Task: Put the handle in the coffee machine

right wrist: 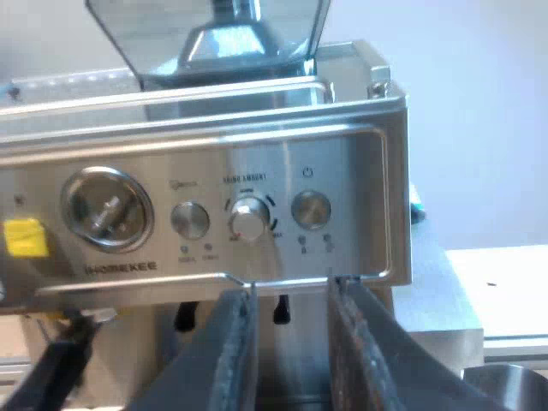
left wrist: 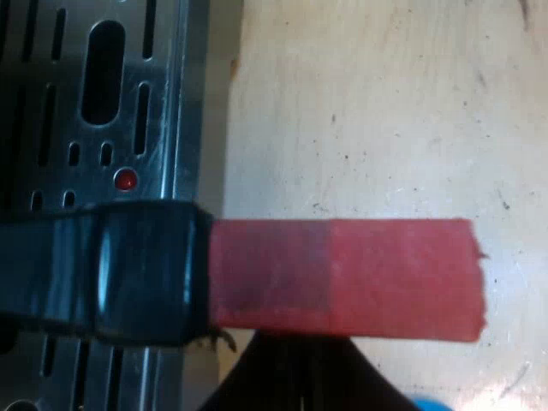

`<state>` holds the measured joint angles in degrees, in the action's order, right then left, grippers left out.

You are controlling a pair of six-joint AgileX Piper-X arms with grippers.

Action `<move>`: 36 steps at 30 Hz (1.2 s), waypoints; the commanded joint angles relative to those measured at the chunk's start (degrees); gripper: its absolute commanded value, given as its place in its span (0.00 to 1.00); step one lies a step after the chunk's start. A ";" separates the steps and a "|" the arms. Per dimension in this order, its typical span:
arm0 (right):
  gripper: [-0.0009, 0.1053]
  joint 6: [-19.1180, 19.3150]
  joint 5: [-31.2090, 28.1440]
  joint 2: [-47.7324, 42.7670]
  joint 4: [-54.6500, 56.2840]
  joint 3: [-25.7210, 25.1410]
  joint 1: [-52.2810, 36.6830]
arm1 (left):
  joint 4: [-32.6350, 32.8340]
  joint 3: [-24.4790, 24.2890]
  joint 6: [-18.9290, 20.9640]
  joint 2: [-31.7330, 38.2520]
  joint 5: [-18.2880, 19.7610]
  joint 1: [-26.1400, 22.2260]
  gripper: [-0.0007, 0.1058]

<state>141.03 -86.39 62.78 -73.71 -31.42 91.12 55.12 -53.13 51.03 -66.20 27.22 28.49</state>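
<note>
Raise handle (left wrist: 257,274) level from over drip tray (left wrist: 103,103) — hold of left gripper: cannot tell — into espresso machine (right wrist: 214,214), twisting snug; right gripper (right wrist: 291,342) parted, empty, near.

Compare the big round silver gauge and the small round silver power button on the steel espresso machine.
The big round silver gauge is clearly wider than the small round silver power button. The gauge shows a needle-like mark; the button is plain, under a printed power symbol. The gauge sits beside a yellow sticker; the button sits near the panel's edge. Both are round, shiny and set in the steel espresso machine's front.
</note>
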 commanded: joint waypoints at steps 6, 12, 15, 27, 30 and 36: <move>0.16 1.67 0.47 -5.34 6.35 -0.02 2.42 | -9.56 -1.34 4.49 0.36 10.35 1.98 0.01; 0.16 1.67 2.19 -5.39 7.28 -0.02 2.42 | -9.66 -1.34 10.85 0.72 10.35 1.98 0.01; 0.16 1.67 3.78 -5.39 7.28 -0.02 2.42 | -9.78 -1.34 10.85 1.68 9.26 1.98 0.03; 0.16 -1.63 10.70 -5.45 18.87 -3.96 2.24 | -8.70 -2.06 14.67 11.79 5.55 -0.79 0.72; 0.16 -2.92 11.23 -5.45 20.06 -4.27 2.16 | -9.19 -2.06 16.93 15.15 5.55 -5.76 0.72; 0.16 -38.91 43.97 -5.27 70.75 -16.34 -12.21 | -10.06 -2.06 21.05 21.60 5.55 -14.85 0.72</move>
<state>125.81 -65.03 58.22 -40.35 -44.64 83.22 45.79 -54.88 70.05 -46.07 32.13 15.00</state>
